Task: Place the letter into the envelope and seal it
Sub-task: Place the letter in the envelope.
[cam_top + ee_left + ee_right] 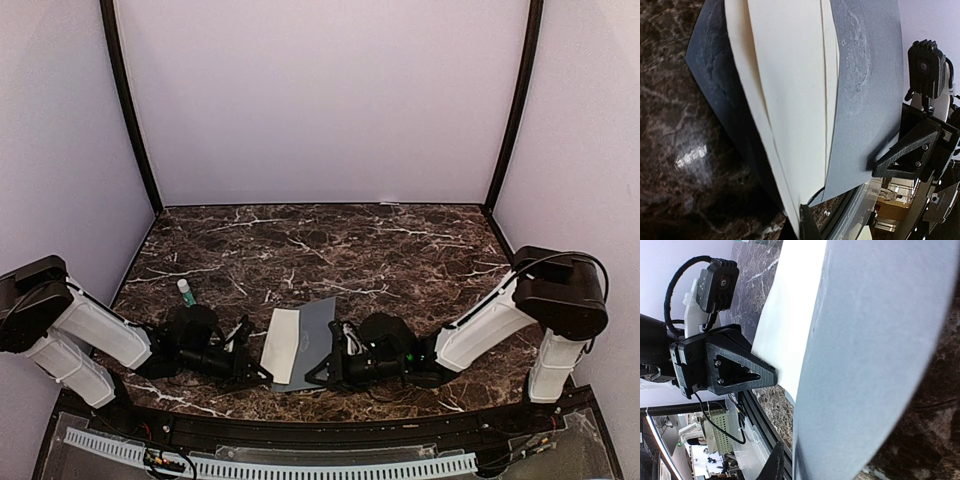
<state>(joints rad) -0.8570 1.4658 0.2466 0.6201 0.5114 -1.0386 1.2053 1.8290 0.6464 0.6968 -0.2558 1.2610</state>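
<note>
2 long axes near-far, far ends rightward | letter (283, 345) overlaps envelope (318, 330)

One letter (283, 343), one envelope (316, 328), one green-capped tube (185, 291), two end effectors (262, 377) (312, 377)

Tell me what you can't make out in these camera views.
Flap of the envelope: cut off in both wrist views, too small from above.
Whether the letter sits inside: unclear, sheets overlap.
Grip of the right hand: envelope hides its fingertips, right wrist view.
Small green-tipped item: too small, top view.
</note>
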